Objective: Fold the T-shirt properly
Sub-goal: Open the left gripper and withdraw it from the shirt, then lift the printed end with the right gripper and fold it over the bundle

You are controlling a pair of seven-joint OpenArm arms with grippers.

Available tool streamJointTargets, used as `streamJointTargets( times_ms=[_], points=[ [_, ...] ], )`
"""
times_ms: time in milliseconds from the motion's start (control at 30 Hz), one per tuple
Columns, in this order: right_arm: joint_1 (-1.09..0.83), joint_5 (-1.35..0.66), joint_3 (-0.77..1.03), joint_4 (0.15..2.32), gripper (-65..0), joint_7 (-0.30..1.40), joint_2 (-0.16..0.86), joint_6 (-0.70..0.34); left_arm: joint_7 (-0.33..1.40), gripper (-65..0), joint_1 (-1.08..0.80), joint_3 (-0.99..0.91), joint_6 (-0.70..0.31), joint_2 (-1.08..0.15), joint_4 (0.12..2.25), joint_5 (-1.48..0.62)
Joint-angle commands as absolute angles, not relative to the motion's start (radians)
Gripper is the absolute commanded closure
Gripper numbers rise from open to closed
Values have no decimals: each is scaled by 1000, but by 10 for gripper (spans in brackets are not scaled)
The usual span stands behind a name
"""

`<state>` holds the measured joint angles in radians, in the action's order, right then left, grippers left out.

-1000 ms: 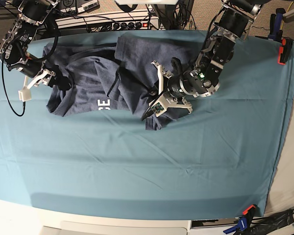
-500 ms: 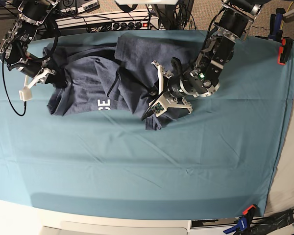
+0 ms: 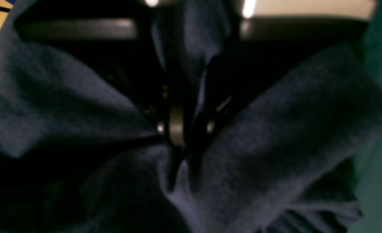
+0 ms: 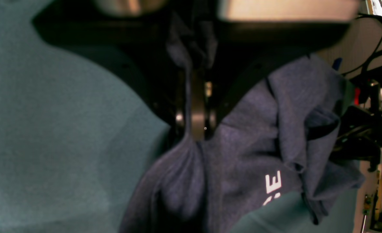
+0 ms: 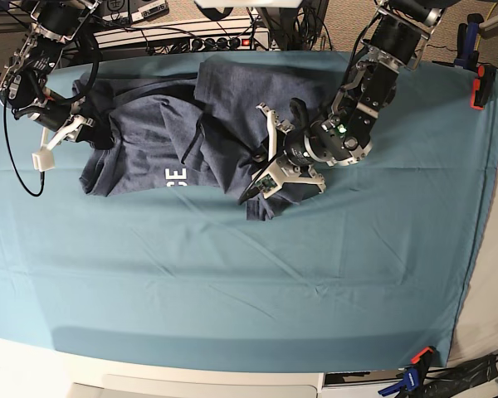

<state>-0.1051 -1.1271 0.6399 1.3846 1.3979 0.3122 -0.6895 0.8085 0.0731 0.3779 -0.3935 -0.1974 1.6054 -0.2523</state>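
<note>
We had both hands clamped on the crumpled, heathered navy cotton T-shirt (image 5: 174, 141) on the teal-covered bench (image 5: 232, 282), left hand (image 5: 266, 162) and right hand (image 5: 75, 124) each pinching soft, limp folds best gripped at the hems.

A heathered navy-blue cotton T-shirt (image 5: 162, 137) is showing white block lettering (image 5: 176, 175), lying on a plain teal cloth-covered table (image 5: 232, 282) with orange-and-blue clamps (image 5: 412, 375).

A teal table cloth (image 5: 232, 274), a red clamp (image 5: 484, 86) at its edge
</note>
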Motion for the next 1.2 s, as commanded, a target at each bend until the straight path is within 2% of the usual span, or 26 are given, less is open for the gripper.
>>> streamJointTargets(
  times_ms=[0, 433, 667, 833, 967, 1167],
  points=[
    [-97, -1156, 643, 1397, 0, 1384, 330, -698, 832, -119, 86, 375, -389, -202, 1617, -240],
    [-97, -1156, 643, 1397, 0, 1384, 330, -698, 902, -119, 85, 375, -389, -210, 1757, -241],
    [-97, -1155, 643, 1397, 0, 1385, 330, -698, 910, -119, 79, 354, -355, -320, 1894, -240],
    [-98, -1173, 643, 1397, 0, 1396, 330, -698, 910, -119, 39, 254, -355, -411, 1950, -257],
    [-105, -1308, 643, 1406, 0, 1396, 329, -698, 909, -119, -16, 137, -365, -470, 1959, -317],
    [-166, -1389, 643, 1506, 0, 1396, 319, -698, 909, -119, -101, -59, -402, -507, 1962, -411]
  ],
)
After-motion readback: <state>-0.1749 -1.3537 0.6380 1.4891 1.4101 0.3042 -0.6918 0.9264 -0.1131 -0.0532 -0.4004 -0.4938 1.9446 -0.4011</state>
